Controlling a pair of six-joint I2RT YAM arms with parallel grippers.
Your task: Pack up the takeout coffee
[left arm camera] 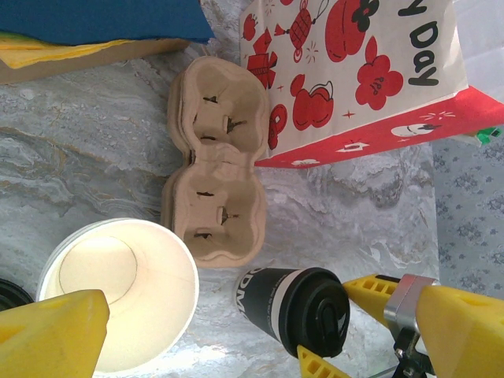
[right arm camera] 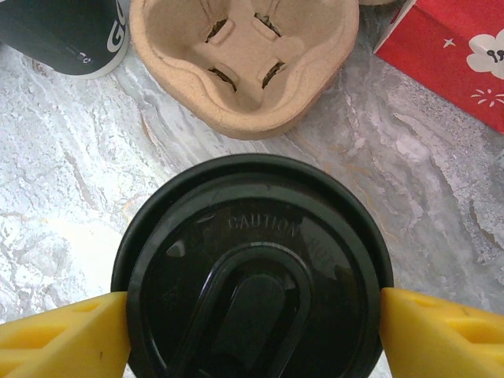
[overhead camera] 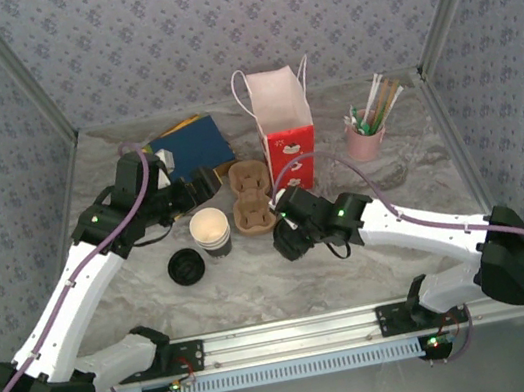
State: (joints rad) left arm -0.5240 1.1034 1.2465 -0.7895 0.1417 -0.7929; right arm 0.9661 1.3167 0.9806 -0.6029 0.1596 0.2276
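While upright, 1 coffee (left arm camera: 293, 309), 1 bag (left arm camera: 354, 79)

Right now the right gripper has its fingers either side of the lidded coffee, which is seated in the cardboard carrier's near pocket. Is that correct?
Not quite. The right gripper does flank the lidded coffee, but the cup stands on the table beside the cardboard carrier, not in a pocket. Both pockets are empty. The left wrist view shows it.
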